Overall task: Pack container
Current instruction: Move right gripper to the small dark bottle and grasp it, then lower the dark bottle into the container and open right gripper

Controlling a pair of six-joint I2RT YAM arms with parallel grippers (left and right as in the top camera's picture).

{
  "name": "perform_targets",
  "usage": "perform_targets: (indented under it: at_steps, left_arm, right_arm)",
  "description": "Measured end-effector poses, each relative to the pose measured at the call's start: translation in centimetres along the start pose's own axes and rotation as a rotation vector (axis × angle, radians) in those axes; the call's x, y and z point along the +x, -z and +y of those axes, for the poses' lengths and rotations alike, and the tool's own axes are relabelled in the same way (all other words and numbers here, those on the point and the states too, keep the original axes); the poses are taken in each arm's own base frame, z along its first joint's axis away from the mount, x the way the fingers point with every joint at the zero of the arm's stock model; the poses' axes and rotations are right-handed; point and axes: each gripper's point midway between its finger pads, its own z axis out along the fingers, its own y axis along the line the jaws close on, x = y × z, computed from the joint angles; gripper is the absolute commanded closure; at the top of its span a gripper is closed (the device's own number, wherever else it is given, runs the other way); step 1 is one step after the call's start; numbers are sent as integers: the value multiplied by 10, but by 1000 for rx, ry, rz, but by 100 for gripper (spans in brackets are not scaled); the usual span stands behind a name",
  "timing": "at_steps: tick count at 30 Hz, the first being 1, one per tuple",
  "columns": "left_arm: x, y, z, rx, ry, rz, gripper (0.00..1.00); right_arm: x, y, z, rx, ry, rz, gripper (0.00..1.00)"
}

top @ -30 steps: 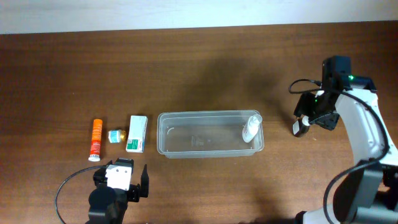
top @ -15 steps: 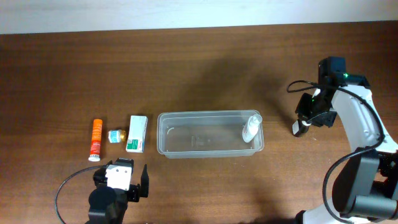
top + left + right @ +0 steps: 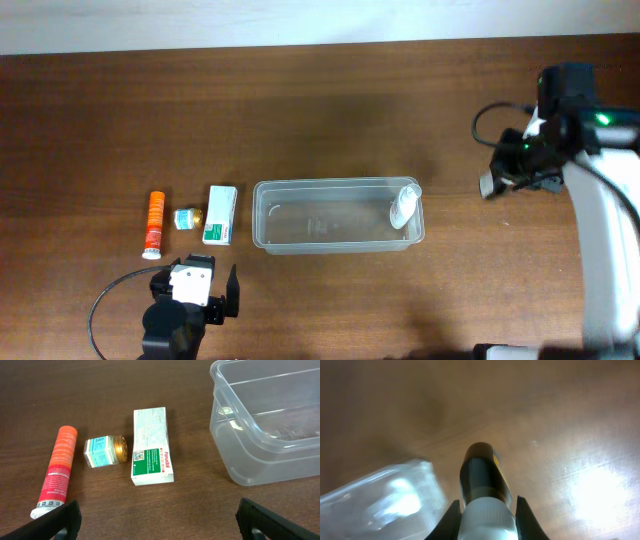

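- A clear container lies lengthwise in the middle of a brown wooden tabletop.
- A white bottle leans inside the container at its right end.
- Left of the container, three things lie in a row: a white-and-green carton nearest, then a small jar on its side, then an orange tube.
- The carton is just beside the container without touching it.
- The left claw sits near the front edge, just before the row. Its jaws are spread wide with nothing between them.
- The right claw is well to the right of the container, above the tabletop. Its fingers are clamped on a dark bottle with a white end and a yellow label.
- In the right wrist view, a blurred clear corner of the container shows at lower left.
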Motion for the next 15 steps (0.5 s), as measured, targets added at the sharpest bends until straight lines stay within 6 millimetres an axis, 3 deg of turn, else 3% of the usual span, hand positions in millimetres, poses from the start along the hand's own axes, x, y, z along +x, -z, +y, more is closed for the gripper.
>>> perform_targets:
  at_steps: [4, 7, 10, 15]
  left_arm:
    - [0, 0, 0, 0, 0, 0, 0]
    - [0, 0, 0, 0, 0, 0, 0]
    - [0, 0, 0, 0, 0, 0, 0]
    - [0, 0, 0, 0, 0, 0, 0]
  right_arm:
    - [9, 70, 41, -135, 119, -181, 91]
    - [31, 95, 65, -217, 191, -212, 94]
    - [45, 95, 85, -252, 243, -187, 95]
    - [67, 58, 132, -266, 344, -68, 96]
